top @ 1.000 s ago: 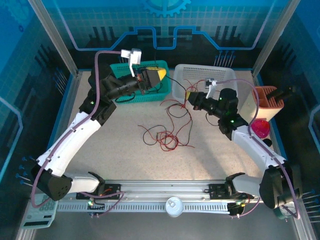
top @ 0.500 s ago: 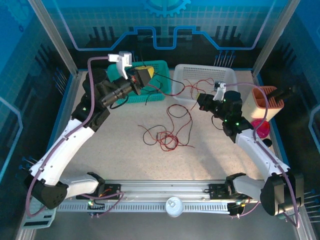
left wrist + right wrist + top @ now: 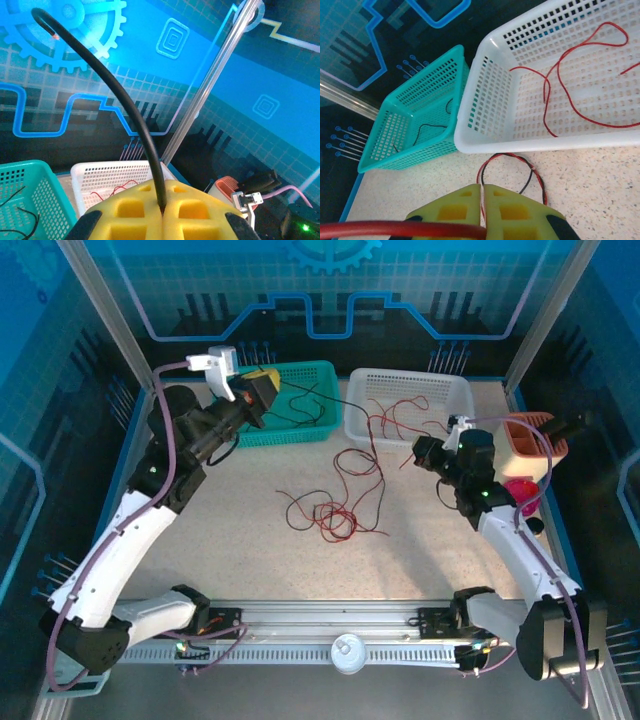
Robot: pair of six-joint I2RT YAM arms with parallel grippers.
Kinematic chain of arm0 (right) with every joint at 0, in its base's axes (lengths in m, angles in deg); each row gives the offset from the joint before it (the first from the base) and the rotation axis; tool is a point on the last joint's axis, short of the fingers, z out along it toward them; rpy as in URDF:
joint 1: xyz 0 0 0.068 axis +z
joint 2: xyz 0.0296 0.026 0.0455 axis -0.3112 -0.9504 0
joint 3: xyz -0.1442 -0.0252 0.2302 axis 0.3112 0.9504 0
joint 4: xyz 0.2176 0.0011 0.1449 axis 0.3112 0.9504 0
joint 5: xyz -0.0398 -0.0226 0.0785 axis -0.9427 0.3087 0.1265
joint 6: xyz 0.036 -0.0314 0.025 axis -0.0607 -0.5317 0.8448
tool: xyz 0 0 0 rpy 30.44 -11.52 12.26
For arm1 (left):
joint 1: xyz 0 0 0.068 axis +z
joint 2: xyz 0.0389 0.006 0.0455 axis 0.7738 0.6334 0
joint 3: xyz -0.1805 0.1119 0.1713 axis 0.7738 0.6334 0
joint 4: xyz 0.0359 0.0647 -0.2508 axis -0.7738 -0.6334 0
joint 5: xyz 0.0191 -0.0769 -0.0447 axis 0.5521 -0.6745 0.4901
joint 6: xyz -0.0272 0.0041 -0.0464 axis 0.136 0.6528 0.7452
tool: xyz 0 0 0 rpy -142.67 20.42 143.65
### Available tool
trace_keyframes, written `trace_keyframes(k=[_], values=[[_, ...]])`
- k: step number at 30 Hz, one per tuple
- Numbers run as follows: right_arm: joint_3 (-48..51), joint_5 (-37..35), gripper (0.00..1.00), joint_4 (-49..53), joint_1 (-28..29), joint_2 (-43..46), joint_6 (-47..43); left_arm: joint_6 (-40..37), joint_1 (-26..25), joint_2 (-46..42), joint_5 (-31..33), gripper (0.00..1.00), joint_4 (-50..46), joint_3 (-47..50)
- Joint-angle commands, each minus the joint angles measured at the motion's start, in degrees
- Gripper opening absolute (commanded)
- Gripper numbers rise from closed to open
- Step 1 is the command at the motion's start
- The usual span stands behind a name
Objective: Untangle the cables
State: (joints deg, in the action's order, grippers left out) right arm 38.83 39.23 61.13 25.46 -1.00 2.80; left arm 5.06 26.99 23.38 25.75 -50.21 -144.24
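Pulled further apart, left gripper (image 3: 162,211) pinches black cable (image 3: 125,100); right gripper (image 3: 482,190) seemingly clamps red cable (image 3: 395,229).

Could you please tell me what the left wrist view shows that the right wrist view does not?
Left wrist view: the left gripper shut on a black cable that arcs upward, and an orange holder beyond. Right wrist view: the right gripper shut on a red cable, plus a red-and-black loop on the table. Shared: the white basket with red strands in it and the teal basket.
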Motion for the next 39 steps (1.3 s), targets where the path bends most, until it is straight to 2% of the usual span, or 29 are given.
trace_keyframes(k=[1, 8, 20, 34, 39], values=[[1.1, -2.7, 0.00, 4.0, -2.3, 1.0, 1.0, -1.0, 1.6, -2.5, 3.9, 0.00, 2.2, 0.5], [2.0, -3.6, 0.00, 5.9, -4.5, 2.1, 1.3, -2.4, 4.4, -4.5, 5.5, 0.00, 0.9, 0.0], [2.7, -1.8, 0.00, 7.7, -11.7, 2.3, 4.3, -2.6, 8.6, -7.7, 7.7, 0.00, 0.6, 1.1], [2.0, -2.1, 0.00, 9.6, -15.0, 1.7, 4.0, -4.5, 10.9, -9.9, 9.8, 0.00, 0.3, 0.6], [1.9, 0.5, 0.00, 8.3, -15.8, 1.7, 4.1, -4.6, 11.6, -10.0, 9.5, 0.00, 0.5, -0.2]])
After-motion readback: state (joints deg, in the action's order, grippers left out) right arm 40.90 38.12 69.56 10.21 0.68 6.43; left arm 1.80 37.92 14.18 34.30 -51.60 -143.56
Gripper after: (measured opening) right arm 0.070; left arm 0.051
